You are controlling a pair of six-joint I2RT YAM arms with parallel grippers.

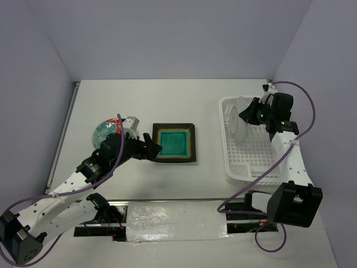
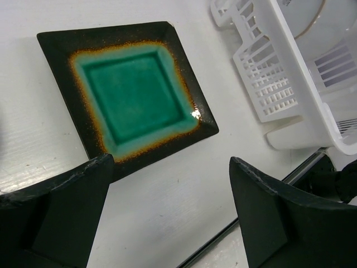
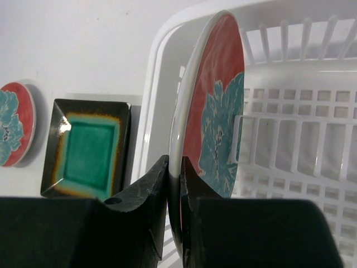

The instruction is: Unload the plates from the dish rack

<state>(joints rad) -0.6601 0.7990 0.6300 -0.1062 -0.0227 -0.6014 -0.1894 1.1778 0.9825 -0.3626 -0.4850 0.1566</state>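
The square teal plate (image 1: 175,143) with a black rim lies flat on the table; it also shows in the left wrist view (image 2: 129,96) and the right wrist view (image 3: 87,148). My left gripper (image 1: 152,146) (image 2: 170,184) is open and empty just left of it. A round red floral plate (image 1: 106,130) lies on the table behind my left arm, also seen in the right wrist view (image 3: 15,123). My right gripper (image 1: 245,114) (image 3: 175,167) is shut on the rim of another round floral plate (image 3: 215,106), standing upright in the white dish rack (image 1: 255,156).
The dish rack (image 2: 290,84) stands at the right of the table, its lattice walls close around my right gripper. A metal strip (image 1: 173,215) runs along the near table edge. Purple walls enclose the table on three sides.
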